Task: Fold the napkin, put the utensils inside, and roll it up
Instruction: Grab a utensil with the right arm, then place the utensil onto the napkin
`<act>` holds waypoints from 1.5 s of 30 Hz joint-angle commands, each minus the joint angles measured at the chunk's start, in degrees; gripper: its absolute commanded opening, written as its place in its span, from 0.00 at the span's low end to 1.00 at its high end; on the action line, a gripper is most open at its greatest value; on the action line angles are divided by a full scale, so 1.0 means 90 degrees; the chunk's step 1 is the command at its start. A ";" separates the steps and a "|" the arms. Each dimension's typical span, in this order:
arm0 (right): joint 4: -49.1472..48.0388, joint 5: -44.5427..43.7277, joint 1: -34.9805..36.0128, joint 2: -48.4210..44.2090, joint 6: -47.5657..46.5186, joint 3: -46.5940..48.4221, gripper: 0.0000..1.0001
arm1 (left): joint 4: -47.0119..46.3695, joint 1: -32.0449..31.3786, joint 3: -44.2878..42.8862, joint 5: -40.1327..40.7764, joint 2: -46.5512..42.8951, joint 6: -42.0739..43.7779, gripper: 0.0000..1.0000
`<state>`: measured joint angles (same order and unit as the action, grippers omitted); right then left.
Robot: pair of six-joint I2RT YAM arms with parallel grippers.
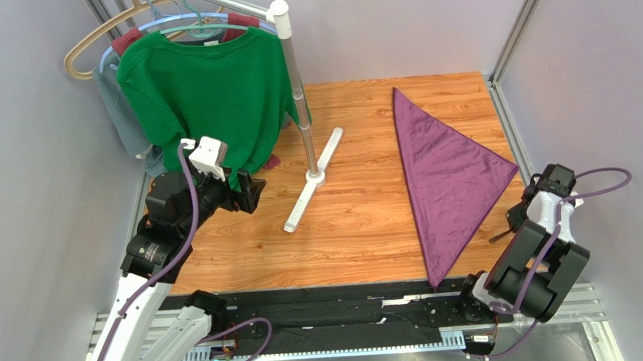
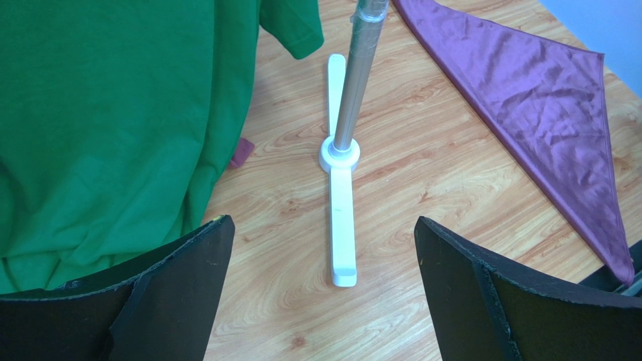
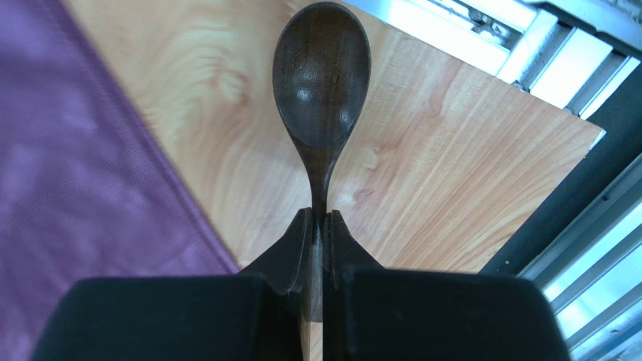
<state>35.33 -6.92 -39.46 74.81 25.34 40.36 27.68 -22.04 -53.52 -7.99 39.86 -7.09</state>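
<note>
The right hand (image 3: 319,226) pinches the dark spoon (image 3: 322,75) by its handle at the top view's lower right, beside the purple napkin (image 1: 445,171) lying folded into a triangle on the desk (image 1: 363,220). The left hand (image 2: 322,226) is spread, near the green T-shirt (image 1: 205,86).

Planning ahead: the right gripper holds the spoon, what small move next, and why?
Probably carry the spoon left over the napkin and lower it: the napkin already lies folded into a triangle, and the right gripper, shut on the spoon, hangs just beside its edge.
</note>
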 commanded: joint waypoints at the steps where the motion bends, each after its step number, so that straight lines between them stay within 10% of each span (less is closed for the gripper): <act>1: -0.0117 0.0582 0.0174 -0.0772 -0.0324 0.0378 0.00 | -0.0048 -0.0022 0.0038 0.0009 -0.0044 0.0124 0.99; 10: -0.0498 0.1873 0.1929 -0.1125 -0.1369 0.1373 0.00 | 0.0000 -0.0022 0.0019 0.0077 0.0122 0.0183 0.99; 22: 0.0282 0.1745 0.4597 0.2048 -0.3567 0.3874 0.00 | -0.0009 -0.0012 0.0058 0.0302 0.0132 0.0309 0.99; 45: 0.0255 0.1356 0.4951 0.3466 -0.3052 0.3836 0.00 | 0.0001 0.0047 0.0038 0.0292 0.0435 0.0368 0.99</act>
<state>39.88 6.52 4.93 105.86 -5.74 76.14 28.53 -22.00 -53.17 -5.63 43.83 -4.58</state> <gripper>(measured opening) 0.033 0.990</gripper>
